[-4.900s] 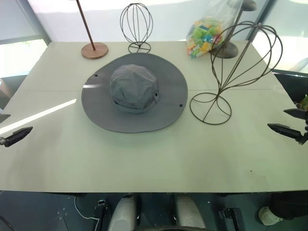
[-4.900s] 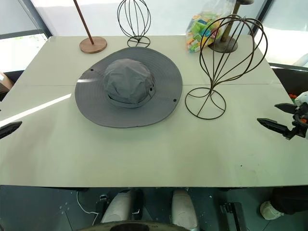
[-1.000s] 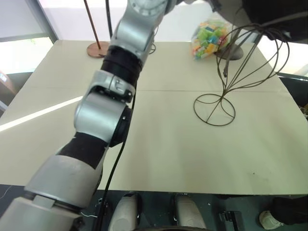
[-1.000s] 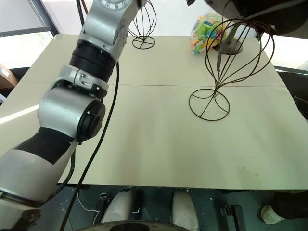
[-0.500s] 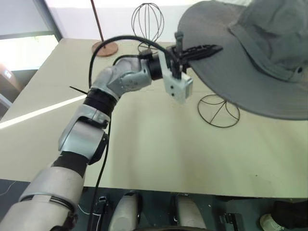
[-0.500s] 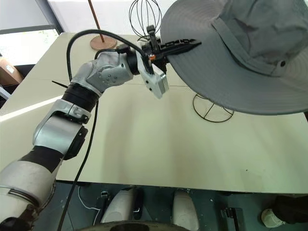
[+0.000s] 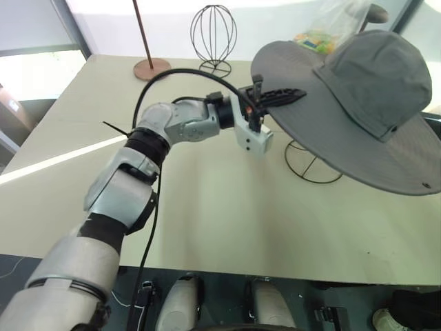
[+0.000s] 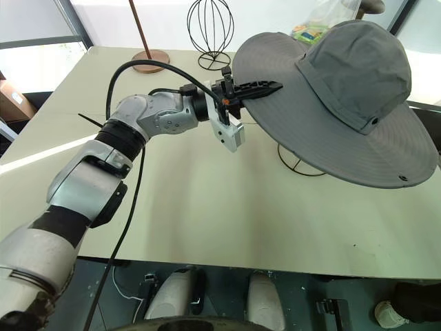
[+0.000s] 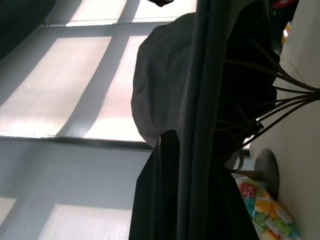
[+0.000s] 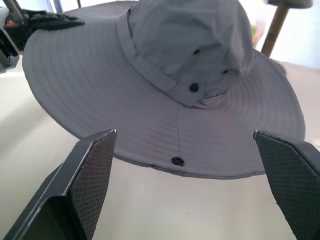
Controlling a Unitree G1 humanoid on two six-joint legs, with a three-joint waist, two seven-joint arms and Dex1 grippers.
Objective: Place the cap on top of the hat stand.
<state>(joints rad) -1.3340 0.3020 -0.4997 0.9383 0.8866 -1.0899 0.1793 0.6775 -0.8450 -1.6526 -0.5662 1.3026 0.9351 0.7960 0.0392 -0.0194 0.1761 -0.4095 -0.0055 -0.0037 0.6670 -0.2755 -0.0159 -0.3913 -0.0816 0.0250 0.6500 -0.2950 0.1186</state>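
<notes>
The right tool point(image 10: 185, 190) stands wide open and empty, near the brim; the left tool point(image 8: 265, 87) pinches the brim edge of the wide grey fabric cap point(image 8: 344, 89). Compared with half a second ago the cap has come lower and now drapes tilted over the dark thin-wire hat stand point(image 8: 298, 165) on the pale tabletop point(image 8: 207, 207); I judge that only release remains.

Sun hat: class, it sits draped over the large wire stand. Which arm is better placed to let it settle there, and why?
Left. The left gripper is shut on the sun hat at its brim, over the wire stand. The right gripper hangs open in front of the hat, apart from it.
</notes>
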